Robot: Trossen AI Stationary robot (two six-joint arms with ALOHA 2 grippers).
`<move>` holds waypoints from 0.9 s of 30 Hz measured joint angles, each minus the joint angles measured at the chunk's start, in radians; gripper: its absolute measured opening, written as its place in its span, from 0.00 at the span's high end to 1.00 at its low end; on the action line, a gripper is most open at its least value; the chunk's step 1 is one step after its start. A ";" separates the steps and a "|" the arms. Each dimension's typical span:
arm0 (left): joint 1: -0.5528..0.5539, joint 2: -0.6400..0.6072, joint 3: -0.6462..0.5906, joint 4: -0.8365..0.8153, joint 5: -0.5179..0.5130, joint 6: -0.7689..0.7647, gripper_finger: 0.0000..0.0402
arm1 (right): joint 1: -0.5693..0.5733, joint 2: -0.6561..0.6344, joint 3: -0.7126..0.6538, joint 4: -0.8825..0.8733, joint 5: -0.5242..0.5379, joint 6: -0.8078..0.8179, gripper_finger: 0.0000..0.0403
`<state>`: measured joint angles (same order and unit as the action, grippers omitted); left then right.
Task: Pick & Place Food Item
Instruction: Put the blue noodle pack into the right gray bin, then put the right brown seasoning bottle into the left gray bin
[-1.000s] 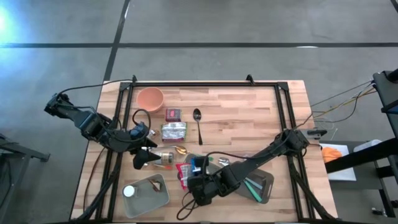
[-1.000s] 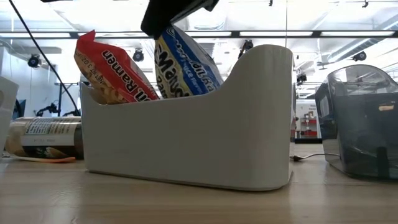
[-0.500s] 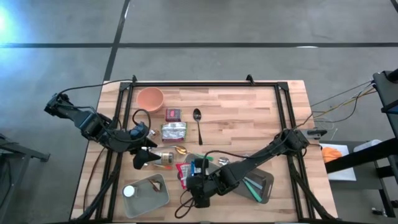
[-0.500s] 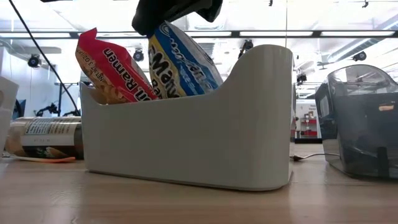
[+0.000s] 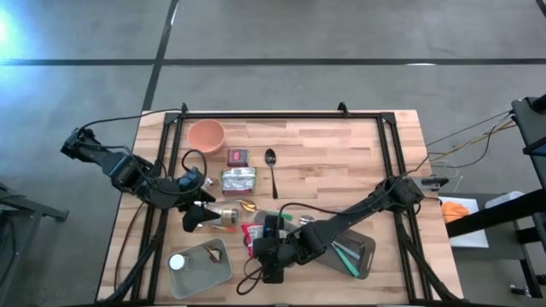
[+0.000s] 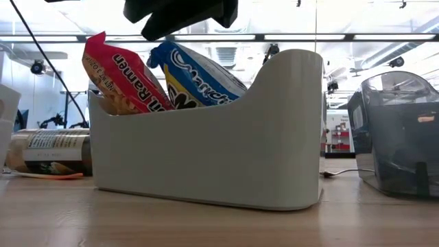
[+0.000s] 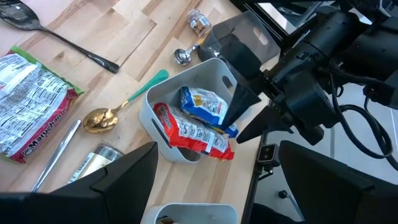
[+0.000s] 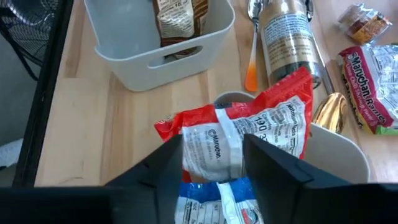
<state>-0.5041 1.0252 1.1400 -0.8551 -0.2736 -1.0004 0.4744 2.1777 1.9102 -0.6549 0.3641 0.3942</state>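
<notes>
A white bin (image 6: 206, 158) near the table's front edge holds two ramen packets standing on end. The blue packet leans on the red one. My right gripper (image 8: 214, 171) hangs open just above the bin (image 5: 256, 237), its fingers (image 7: 244, 106) on either side of the blue packet's upper end (image 7: 227, 130), with a gap showing in the low view. My left gripper (image 5: 198, 217) waits open to the bin's left, holding nothing.
A second white bin (image 5: 200, 264) with a packet in it stands at the front left. A can (image 8: 289, 31), a gold spoon (image 8: 329, 109), a green ramen pack (image 5: 239, 179), a dark spoon (image 5: 271, 166) and an orange bowl (image 5: 206, 133) lie farther back. A dark tray (image 5: 354, 251) sits right of the bin.
My right gripper has rolled about its own line above the bin and opened, letting go of the blue packet. The packet stood steeply below the fingers; it has sunk and tipped lower into the bin. The red packet has stayed put.
</notes>
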 joint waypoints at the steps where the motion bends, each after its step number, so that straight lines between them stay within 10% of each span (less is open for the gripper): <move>1: 0.000 0.000 0.000 0.000 0.004 -0.001 0.15 | -0.001 0.000 0.000 0.004 0.002 0.000 0.56; 27: 0.000 0.000 0.000 -0.015 0.025 0.002 0.15 | -0.029 -0.088 0.046 -0.150 0.034 0.243 0.46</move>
<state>-0.5045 1.0252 1.1400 -0.8700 -0.2489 -0.9988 0.4450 2.0899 1.9560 -0.8052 0.3981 0.6375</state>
